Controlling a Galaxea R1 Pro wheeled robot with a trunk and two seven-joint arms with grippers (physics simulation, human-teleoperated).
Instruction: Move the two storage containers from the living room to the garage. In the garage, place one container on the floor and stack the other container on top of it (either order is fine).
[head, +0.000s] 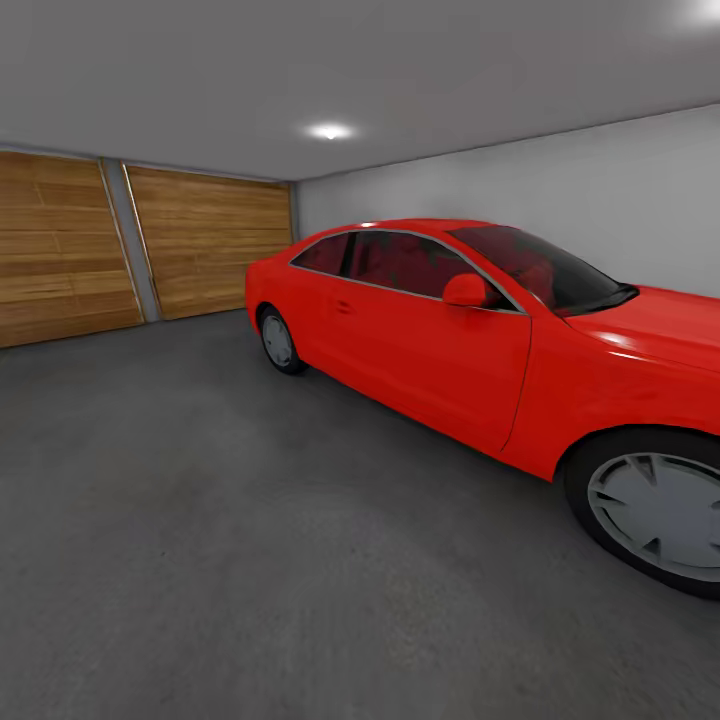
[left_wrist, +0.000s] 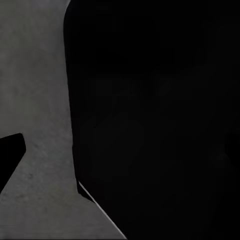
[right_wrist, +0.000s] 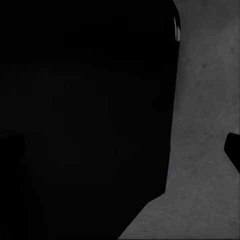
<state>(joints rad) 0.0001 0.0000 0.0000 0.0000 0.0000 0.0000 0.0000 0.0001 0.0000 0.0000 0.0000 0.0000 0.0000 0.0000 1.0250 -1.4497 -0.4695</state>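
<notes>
- Closest in, both wrist views are looking past a large black mass at a strip of grey speckled concrete; what that dark shape is cannot be made out, and whether either pincer is spread, closed or carrying anything cannot be told from these pictures.
- A small dark wedge is cutting into the edge of each wrist view, possibly a fingertip, though that is a guess.
- In the head view the floor (head: 200, 520) is stretching out bare and dark grey in front of the robot, so the robot is standing inside the garage.
- To the right, a red car (head: 450, 340) is sitting side-on, its front wheel (head: 655, 510) nearest the camera and its rear wheel (head: 280, 342) further back.
- Beyond it, a plain white wall (head: 560, 190) is running along the car's far side.
- Furthest off, two wooden-slat roll doors (head: 130, 245) are closing the back of the room under a ceiling light (head: 330, 131).
- No storage container is appearing in these pictures, so where the two are cannot be said.
- Judging from the task alone, thin-walled bins are likely to be light but flexing under a hard squeeze; taking hold on a long rim near its middle seems the steadier choice.
</notes>
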